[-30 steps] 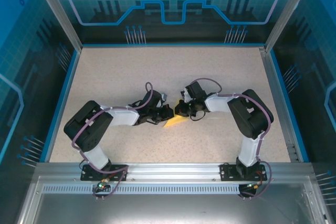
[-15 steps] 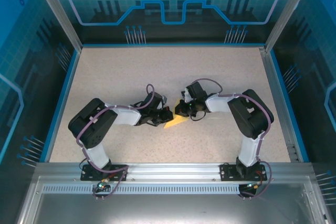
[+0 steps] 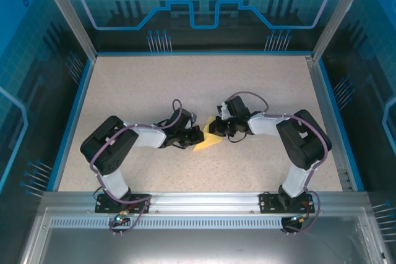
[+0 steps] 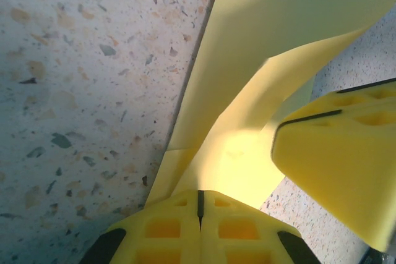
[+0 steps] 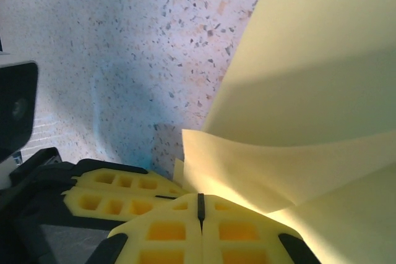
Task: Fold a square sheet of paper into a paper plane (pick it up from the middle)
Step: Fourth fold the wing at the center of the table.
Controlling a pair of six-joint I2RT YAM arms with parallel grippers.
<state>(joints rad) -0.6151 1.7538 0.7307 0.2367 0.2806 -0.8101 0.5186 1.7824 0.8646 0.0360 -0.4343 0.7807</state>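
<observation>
The pale-yellow sheet of paper (image 3: 208, 143) lies partly folded at the table's middle, one flap lifted (image 3: 212, 122). My left gripper (image 3: 197, 135) meets it from the left and my right gripper (image 3: 216, 132) from the right, tips almost together. In the left wrist view my left gripper (image 4: 199, 197) is shut, with curled paper (image 4: 278, 23) running into its tips and the right gripper's fingers (image 4: 346, 159) close by. In the right wrist view my right gripper (image 5: 200, 203) is shut on a bent paper layer (image 5: 309, 60), with the left gripper's fingers (image 5: 117, 190) alongside. A paper plane is out of view.
The speckled tabletop (image 3: 154, 85) is bounded by a blue rim (image 3: 74, 115) and clear enclosure walls. An aluminium rail (image 3: 198, 199) carrying both arm bases runs along the near edge.
The right arm has swung its elbow outward and its gripper has drawn a paper flap up and back. The left gripper edged slightly right, then held still.
</observation>
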